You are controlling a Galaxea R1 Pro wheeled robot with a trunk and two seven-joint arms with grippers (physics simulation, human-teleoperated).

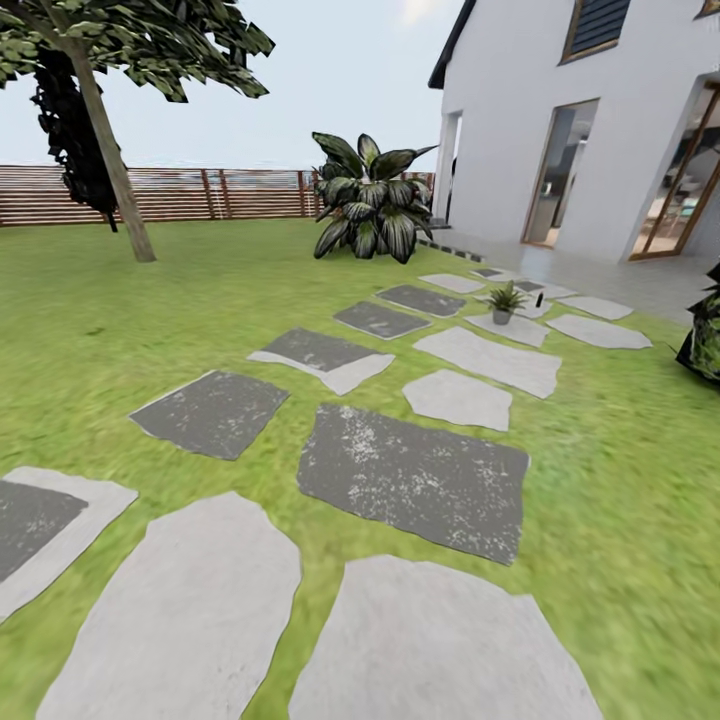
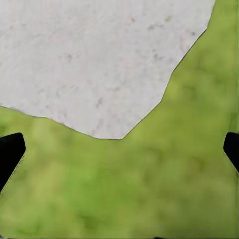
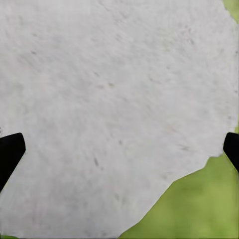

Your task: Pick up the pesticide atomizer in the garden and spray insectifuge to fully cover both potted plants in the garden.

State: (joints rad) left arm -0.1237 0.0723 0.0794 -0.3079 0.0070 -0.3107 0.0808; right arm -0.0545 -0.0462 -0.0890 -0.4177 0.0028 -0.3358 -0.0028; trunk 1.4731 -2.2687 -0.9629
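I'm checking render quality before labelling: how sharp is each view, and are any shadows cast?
Head view: smeared toward the edges, soft throughout; potted plant and atomizer tiny, flat light, no clear shadows. Left wrist view: lawn blurred. Right wrist view: stone evenly lit, soft.

A bright green lawn (image 1: 620, 480) with yellowish mottling is being shown. Stepping stones (image 1: 410, 480) are being rendered in pale grey and in dark charcoal flecked with white. A small potted plant (image 1: 504, 300) is being seen with green leaves in a grey pot, and a tiny dark bottle (image 1: 539, 298) stands just beside it. A brown slatted fence (image 1: 170, 193), a white house wall (image 1: 520, 110) and a dark green bush (image 1: 368, 200) streaked with pale stripes are being displayed. Beneath the left gripper (image 2: 119, 149), black fingertips (image 2: 10, 152) are being framed against pale speckled stone (image 2: 94, 59) and green grass; beneath the right gripper (image 3: 119, 149), mostly pale grey stone (image 3: 109, 109).
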